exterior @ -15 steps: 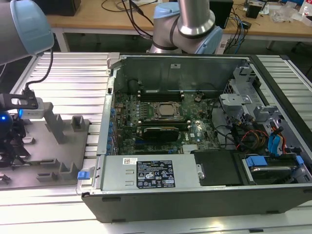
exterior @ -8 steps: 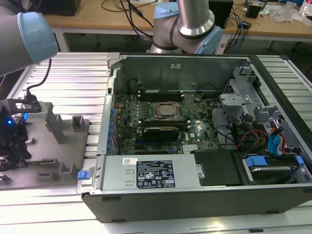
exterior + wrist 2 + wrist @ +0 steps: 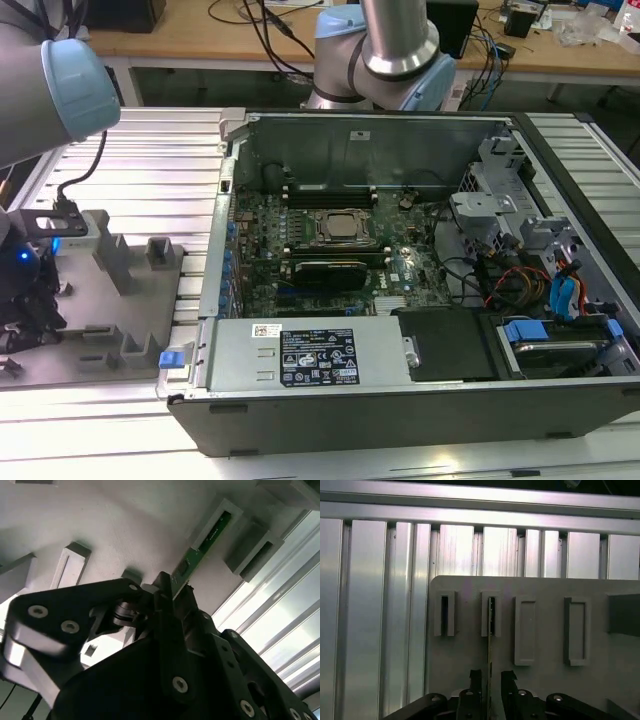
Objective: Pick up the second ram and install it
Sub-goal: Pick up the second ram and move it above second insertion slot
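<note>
Nearby, along the near side of the open computer case (image 3: 400, 430), on the silver power supply (image 3: 240, 355): a small white sticker (image 3: 267, 330) and a larger black label (image 3: 316, 358) carrying pale print and symbols. Farther in, a motherboard (image 3: 340, 240) with its processor socket, plus loose cabling toward the exterior view's right. Over at the exterior view's left, on the slatted aluminium bench (image 3: 150, 150): a grey fixture plate (image 3: 140, 310) with upright slotted holders (image 3: 491, 615). Seated on edge in one of those holders, the second ram (image 3: 200, 550), a thin green strip with dark chips. Straddling its free end, the end effector (image 3: 490, 680), not yet clamped: fingers (image 3: 507, 682) parted, one either side of the strip, slivers of plate between. Green face and chips plain in the second wrist view; in the first wrist view, merely the strip's thin edge.
</note>
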Controlling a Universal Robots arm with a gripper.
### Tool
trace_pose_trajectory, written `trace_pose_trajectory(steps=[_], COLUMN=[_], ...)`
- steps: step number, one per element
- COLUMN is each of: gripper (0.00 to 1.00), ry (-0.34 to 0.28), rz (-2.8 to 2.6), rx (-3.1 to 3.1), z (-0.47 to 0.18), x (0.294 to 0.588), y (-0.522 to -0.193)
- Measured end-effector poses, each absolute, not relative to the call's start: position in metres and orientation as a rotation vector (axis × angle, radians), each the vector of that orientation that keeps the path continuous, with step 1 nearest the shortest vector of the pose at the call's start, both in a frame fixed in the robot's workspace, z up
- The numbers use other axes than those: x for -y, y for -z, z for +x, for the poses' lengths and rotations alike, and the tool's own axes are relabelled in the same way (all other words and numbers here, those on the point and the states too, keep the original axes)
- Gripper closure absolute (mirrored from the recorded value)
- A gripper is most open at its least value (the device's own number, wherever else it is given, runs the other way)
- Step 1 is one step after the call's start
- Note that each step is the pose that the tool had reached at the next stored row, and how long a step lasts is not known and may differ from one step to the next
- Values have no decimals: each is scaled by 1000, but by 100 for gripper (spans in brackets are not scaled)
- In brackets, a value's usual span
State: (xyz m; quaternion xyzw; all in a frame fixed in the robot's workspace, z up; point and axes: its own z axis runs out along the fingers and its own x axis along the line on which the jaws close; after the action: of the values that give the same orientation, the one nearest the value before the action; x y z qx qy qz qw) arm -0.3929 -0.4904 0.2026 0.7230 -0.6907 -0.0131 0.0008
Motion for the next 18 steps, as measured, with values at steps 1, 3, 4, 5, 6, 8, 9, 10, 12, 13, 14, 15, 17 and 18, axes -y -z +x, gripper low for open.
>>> trace_pose_trajectory(steps=[1,3,4,5,6,8,9,10,12,13,14,15,17,18], gripper=[78,86,86,86,86,86,86,86,86,86,86,86,86,86], ry=[41,41,41,41,41,41,41,41,41,41,41,41,41,41], rz=[2270,2270,2270,2270,2270,2270,2270,2270,2270,2270,2270,2270,2271,2270], rx=[2169,2169,2169,2169,2169,2169,2169,2169,2169,2169,2169,2169,2169,2169], z=[-393,-393,-393,-393,-393,-393,-393,-393,-393,-393,-393,-393,-393,-393], x=[490,490,490,490,490,490,490,490,490,490,490,490,490,490], y=[-202,-202,-202,-202,-202,-202,-202,-202,-202,-202,-202,-202,-203,-205])
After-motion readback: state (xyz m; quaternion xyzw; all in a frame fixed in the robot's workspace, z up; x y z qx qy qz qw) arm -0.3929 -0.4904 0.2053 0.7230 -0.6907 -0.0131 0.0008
